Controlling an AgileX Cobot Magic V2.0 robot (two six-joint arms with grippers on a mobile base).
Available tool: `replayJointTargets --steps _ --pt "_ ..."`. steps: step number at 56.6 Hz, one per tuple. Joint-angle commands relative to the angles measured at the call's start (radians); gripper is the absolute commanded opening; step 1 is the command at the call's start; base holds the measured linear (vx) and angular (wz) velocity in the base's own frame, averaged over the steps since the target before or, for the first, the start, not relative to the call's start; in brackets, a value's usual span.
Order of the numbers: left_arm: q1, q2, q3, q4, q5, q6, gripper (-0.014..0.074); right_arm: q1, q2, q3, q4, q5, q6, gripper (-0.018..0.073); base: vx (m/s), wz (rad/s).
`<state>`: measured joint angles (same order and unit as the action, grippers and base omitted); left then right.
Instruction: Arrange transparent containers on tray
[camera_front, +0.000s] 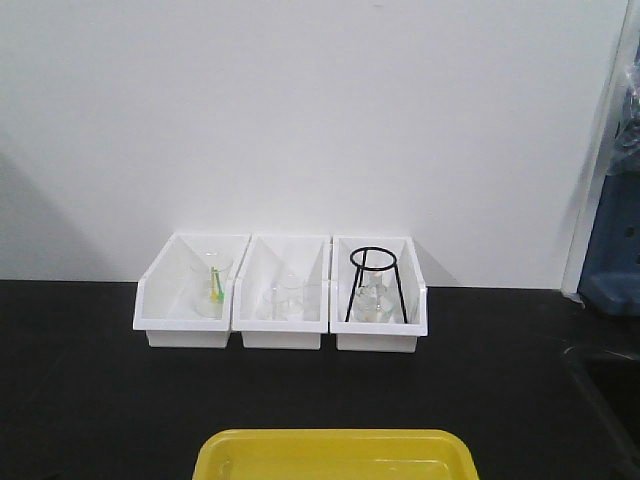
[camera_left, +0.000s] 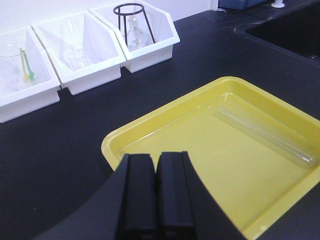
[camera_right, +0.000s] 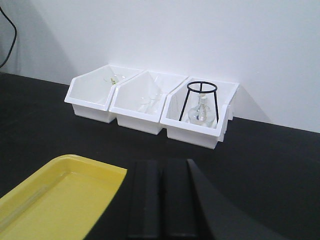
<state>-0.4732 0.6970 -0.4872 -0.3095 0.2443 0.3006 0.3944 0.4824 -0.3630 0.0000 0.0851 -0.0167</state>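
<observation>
The left gripper (camera_left: 156, 195) is seen at the bottom centre of the left wrist view, jaws pressed together, nothing between them, poised over the near rim of the tray (camera_left: 150, 131). The right gripper (camera_right: 161, 200), likewise closed and empty, is held at the bottom of its own view, beside the tray's corner at lower left. Outward from both, the three white bins (camera_front: 280, 330) are lined up against the wall, well apart from either gripper. The flask (camera_right: 201, 112) under the black stand (camera_right: 201, 100) (rightmost bin) is judged nearer the right arm; the beaker (camera_left: 15, 55) in the leftmost bin, nearer the left.
</observation>
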Motion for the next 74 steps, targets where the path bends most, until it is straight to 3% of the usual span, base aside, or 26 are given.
replayJointTargets --steps 1,12,22,28,35,45,52,56,74 --pt "-0.006 -0.002 -0.030 -0.014 -0.078 -0.001 -0.0006 -0.003 0.003 -0.028 0.000 -0.091 -0.009 -0.0011 0.00 0.00" --pt "0.010 -0.045 -0.025 -0.013 -0.060 -0.001 -0.0006 -0.003 0.003 -0.028 0.000 -0.091 -0.009 -0.0011 0.00 0.00" --pt "0.151 -0.217 0.005 0.052 -0.023 0.022 -0.0006 -0.003 0.003 -0.028 0.000 -0.091 -0.009 -0.0011 0.00 0.00" --pt "0.246 -0.353 0.088 0.100 -0.024 0.025 -0.0006 -0.003 0.003 -0.028 0.000 -0.091 -0.009 -0.0011 0.00 0.00" --pt "0.316 -0.510 0.220 0.102 -0.028 0.025 -0.0006 -0.003 0.003 -0.028 0.000 -0.091 -0.009 -0.0011 0.00 0.00" --pt "0.327 -0.686 0.416 0.098 -0.041 0.024 -0.0006 -0.003 0.003 -0.028 0.000 -0.091 -0.009 -0.0011 0.00 0.00" --pt "0.327 -0.732 0.553 0.086 -0.155 -0.009 -0.0006 -0.003 0.002 -0.028 0.000 -0.079 -0.009 -0.0011 0.00 0.00" --pt "0.327 -0.732 0.546 0.111 -0.117 -0.016 -0.0006 -0.003 0.002 -0.028 0.000 -0.077 -0.009 -0.0011 0.00 0.00" --pt "0.327 -0.732 0.544 0.117 -0.145 -0.018 -0.0006 -0.003 0.002 -0.028 0.000 -0.079 -0.009 -0.0011 0.00 0.00"
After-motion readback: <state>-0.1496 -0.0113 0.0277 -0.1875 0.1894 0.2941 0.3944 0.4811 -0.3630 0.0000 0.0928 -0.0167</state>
